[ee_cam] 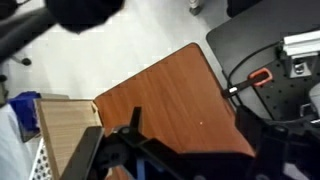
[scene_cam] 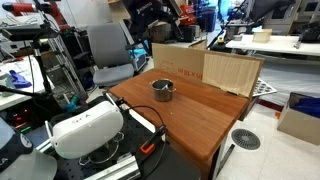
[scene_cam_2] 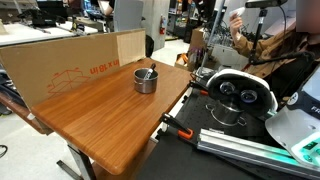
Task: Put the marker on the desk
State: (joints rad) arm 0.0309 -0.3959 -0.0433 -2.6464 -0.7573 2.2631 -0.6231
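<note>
The marker [scene_cam_2: 150,72] is in the round metal pot [scene_cam_2: 146,80], not on the tabletop [scene_cam_2: 100,120]. In an exterior view it shows as a thin, mostly pale stick with its long axis tilted, lower end down inside the pot and upper end leaning at the rim. It is too small to tell which tip is up. The pot stands upright on the wood, near a cardboard panel [scene_cam_2: 70,70] behind it. In the wrist view the gripper [ee_cam: 200,135] hangs high above the tabletop's corner, well apart from the pot. Its dark jaws are spread wide with only bare wood showing between them.
</note>
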